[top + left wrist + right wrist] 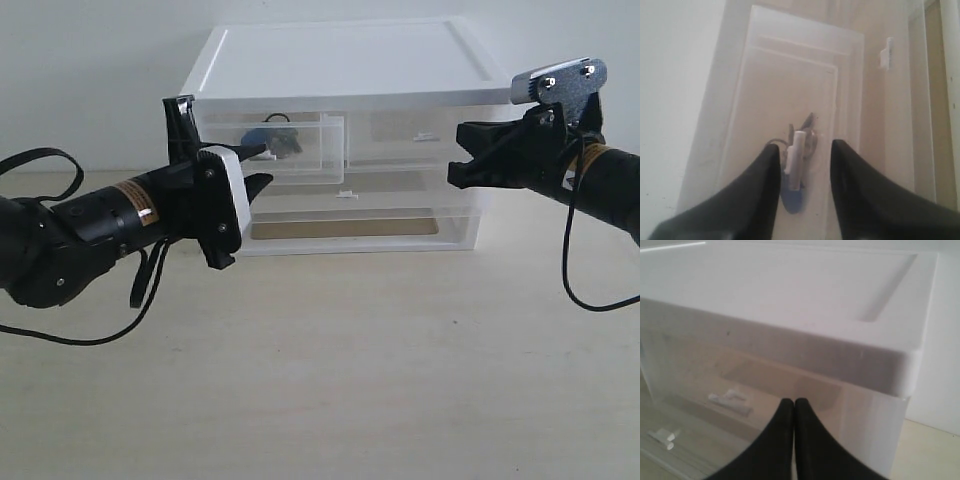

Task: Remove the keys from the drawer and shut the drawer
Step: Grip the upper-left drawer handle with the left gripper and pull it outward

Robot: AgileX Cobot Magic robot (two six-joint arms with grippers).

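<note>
The drawer unit is standing at the upper centre of the exterior frame, on the pale counter. The drawer is sitting at the left of the unit's top row. Its front appears to be standing slightly forward of the twin drawer to its right, though that is hard to judge. The keys are lying inside the drawer, showing through its translucent front as a dark bunch with a blue fob.

The left arm is reaching in from the left edge of the frame. The left claw is hovering right at the drawer's front, level with the keys. In the left wrist view, the left claw is holding its two black fingers moderately apart and gripping nothing. The drawer's small white tab handle is sitting in the gap between them, nearer one finger, and I cannot tell whether it is touching. Behind the handle, the keys and the blue fob are showing blurred through the drawer.

The right arm is coming in from the right edge of the exterior frame. The right claw is hanging in front of the unit's right end. In the right wrist view, the right claw is pressing its fingertips together with nothing between them, pointing at the drawer unit.
</note>
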